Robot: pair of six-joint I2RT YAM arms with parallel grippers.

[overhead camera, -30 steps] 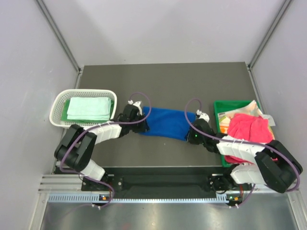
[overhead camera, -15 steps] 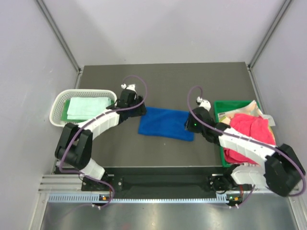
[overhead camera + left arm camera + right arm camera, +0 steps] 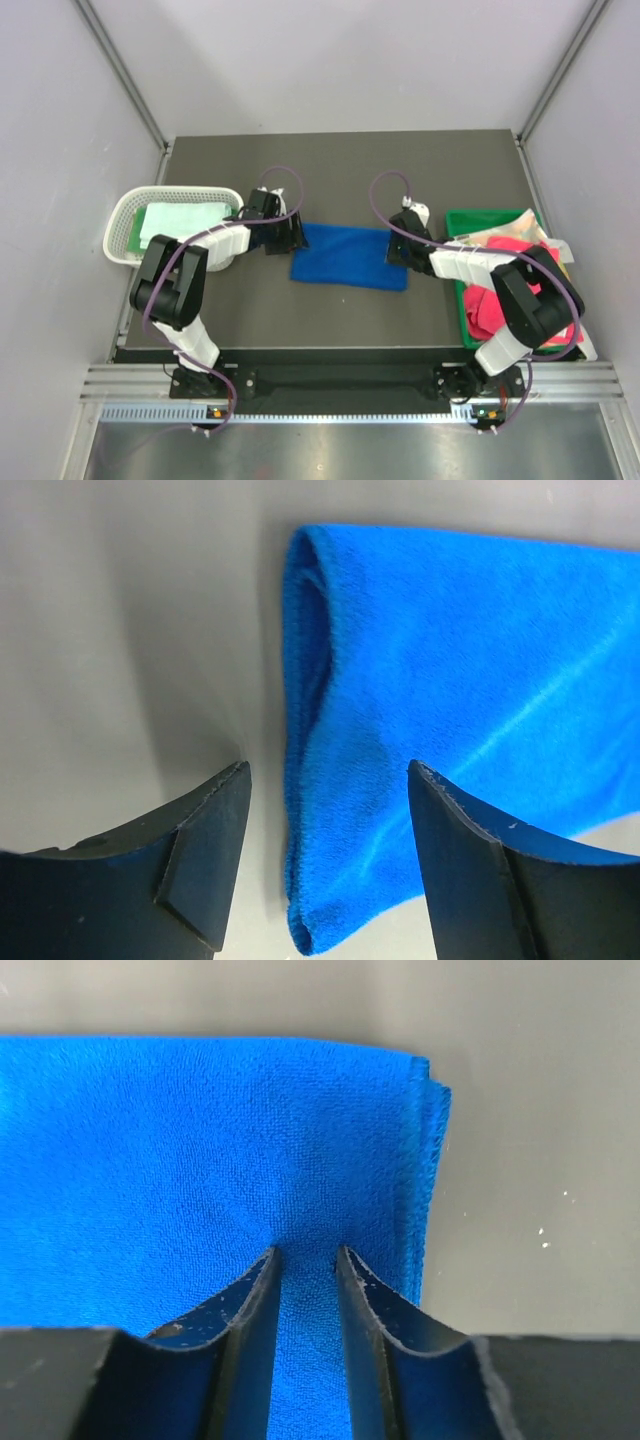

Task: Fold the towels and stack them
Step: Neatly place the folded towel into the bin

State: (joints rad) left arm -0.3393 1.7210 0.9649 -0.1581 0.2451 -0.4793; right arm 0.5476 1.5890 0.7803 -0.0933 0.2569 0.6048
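Note:
A royal blue towel lies folded into a strip on the dark table. My left gripper is open and hangs over the towel's left end, one finger on each side of the fold, touching nothing. My right gripper is at the towel's right end; its jaws are nearly closed, with the blue cloth flat beneath them. A pale mint towel lies folded on a green one in the white mesh basket. A pink-red towel lies crumpled in the green bin.
The basket stands at the table's left edge and the bin at its right edge. A pale patterned cloth sits at the back of the bin. Grey walls close in the left, right and far sides.
The blue towel, held stretched between both grippers a second ago, now lies on the table. My left gripper has let go and opened. Both arms have swung toward the back.

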